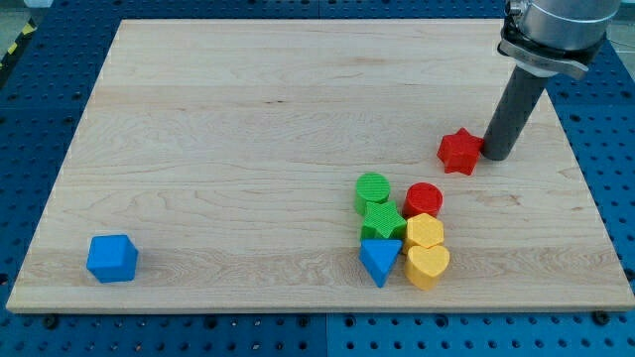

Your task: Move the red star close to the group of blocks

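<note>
The red star [459, 152] lies on the wooden board [248, 119] at the view's right, a little above and to the right of the group of blocks. My tip [495, 156] stands just right of the red star, touching or nearly touching it. The group holds a green cylinder [373, 189], a green star [382, 221], a red cylinder [424, 199], a yellow hexagon block [425, 231], a yellow heart [428, 266] and a blue triangle [380, 260], packed close together.
A blue cube-like block [111, 258] lies alone near the board's lower left corner. The arm's grey body [554, 30] rises at the view's top right. A blue perforated table surrounds the board.
</note>
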Motion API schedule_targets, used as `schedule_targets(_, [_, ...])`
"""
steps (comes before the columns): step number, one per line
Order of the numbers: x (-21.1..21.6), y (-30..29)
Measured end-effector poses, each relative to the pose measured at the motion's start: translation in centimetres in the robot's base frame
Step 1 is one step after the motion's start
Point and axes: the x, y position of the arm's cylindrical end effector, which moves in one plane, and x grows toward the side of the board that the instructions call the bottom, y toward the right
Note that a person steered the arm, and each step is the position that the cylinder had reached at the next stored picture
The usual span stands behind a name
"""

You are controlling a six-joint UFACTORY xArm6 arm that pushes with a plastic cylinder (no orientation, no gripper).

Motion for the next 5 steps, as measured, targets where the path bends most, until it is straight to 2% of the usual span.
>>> schedule_targets(2, [1.1, -2.0])
schedule_targets(4, [-3.4, -2.5])
schedule_targets(5, [-3.6, -5.5])
